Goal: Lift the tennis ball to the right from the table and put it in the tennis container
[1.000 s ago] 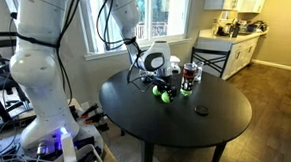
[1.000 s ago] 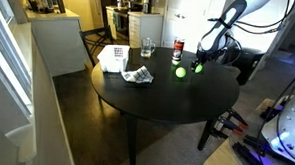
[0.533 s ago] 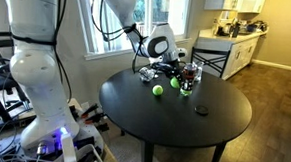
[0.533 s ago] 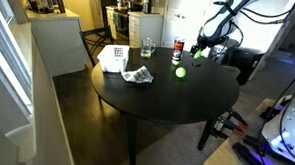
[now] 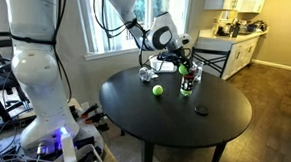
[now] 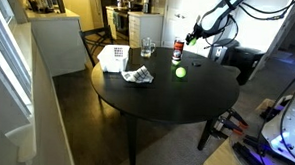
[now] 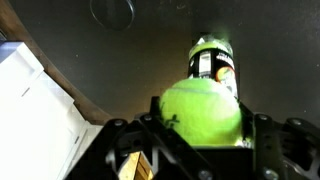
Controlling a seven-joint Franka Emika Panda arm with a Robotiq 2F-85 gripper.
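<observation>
Tennis ball (image 7: 203, 108): off the bench (image 5: 215, 130), held in the air in the claw (image 7: 200, 138). The claw is pinched onto it, with one dark finger (image 7: 126, 138) on each flank of the ball in the wrist view.

Change vs. 1.0 s ago: ball and claw were then low at the bench top, right beside the second ball (image 5: 157, 90). At 0.5 s ago the held ball was just clear of the surface. Now it sits higher, at about the level of the tennis container's top in an exterior view (image 5: 183, 67), and above the container in an exterior view (image 6: 190, 38). The second ball has not moved: it rests on the bench (image 6: 180, 71), apart from the claw.

Orientation: the ball is round, so no long axis or heading can be read. The fuzz faces the wrist camera and no seam is clear.

Tennis container (image 5: 188, 82): stands upright on the bench with its long axis vertical and its mouth up. In the wrist view it is seen obliquely from the side, its base showing just past the ball's edge. I cannot tell whether the ball is centred over the mouth.

Surroundings: a low white tub (image 6: 114, 58) and a crumpled item (image 6: 138, 76) lie on the far side of the bench from the claw. A clear glass (image 6: 146, 47) stands near the container. A small dark object (image 5: 200, 110) lies on the bench, well apart.
</observation>
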